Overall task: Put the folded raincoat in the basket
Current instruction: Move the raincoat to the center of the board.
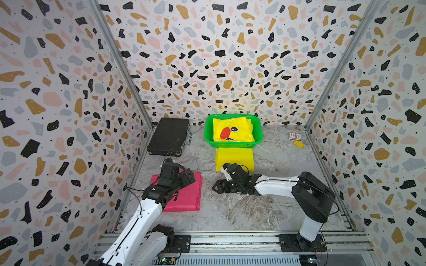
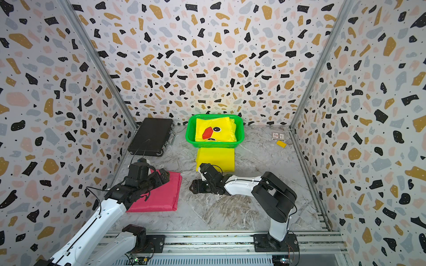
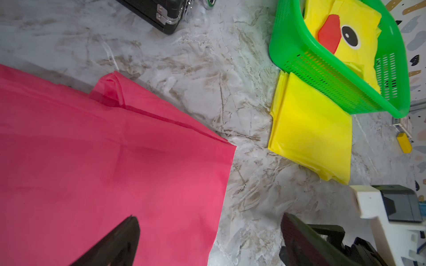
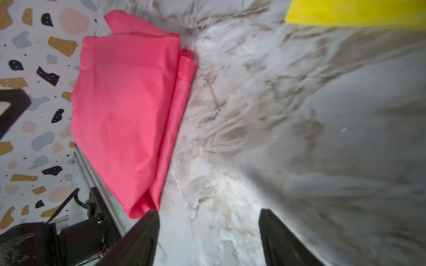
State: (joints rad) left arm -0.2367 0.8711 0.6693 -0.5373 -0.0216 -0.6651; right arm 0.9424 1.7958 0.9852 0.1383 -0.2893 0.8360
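Left wrist view shows the left gripper [image 3: 208,221] spread wide and empty over the pink folded raincoat [image 3: 103,149], which lies by the table's [image 1: 230,207] left edge. The right gripper [image 4: 208,213], also spread and empty, faces the raincoat's layered side. The likely step is to pinch every layer from both sides, lift level, and carry it to the basket [image 1: 208,132] at the far edge, where a yellow raincoat [image 1: 232,131] already lies.
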